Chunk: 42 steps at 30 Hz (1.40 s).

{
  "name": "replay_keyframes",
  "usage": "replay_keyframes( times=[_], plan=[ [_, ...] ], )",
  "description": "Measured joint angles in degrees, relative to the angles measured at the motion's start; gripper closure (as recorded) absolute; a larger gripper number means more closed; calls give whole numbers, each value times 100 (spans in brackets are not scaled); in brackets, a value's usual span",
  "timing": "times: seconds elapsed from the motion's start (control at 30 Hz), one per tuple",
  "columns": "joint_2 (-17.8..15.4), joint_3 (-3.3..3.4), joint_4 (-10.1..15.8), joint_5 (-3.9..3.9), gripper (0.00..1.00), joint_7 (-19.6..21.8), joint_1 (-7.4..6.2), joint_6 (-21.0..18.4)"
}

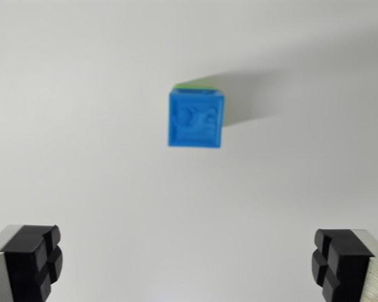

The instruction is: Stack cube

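A blue cube (196, 119) with a raised figure on its top face sits in the middle of the wrist view, on a white surface. A thin strip of a green cube (198, 85) shows along its far edge, directly under it. My gripper (186, 264) is open, well above and nearer than the cubes. Its black fingertips (33, 259) stand far apart at the bottom corners of the view, with nothing between them.
A white tabletop (82, 94) fills the whole view. The stack casts a soft shadow toward the wrist view's right.
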State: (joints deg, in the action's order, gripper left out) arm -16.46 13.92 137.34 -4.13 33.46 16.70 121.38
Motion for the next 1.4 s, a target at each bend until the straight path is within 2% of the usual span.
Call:
replay_keyframes(
  times=[0.33,0.63,1.4],
  plan=[
    [-146,-30,-277,-9,0,14,0,-422],
    [-206,-45,-426,-11,0,19,0,-630],
    [-208,-49,-462,-11,0,20,0,-678]
  ],
)
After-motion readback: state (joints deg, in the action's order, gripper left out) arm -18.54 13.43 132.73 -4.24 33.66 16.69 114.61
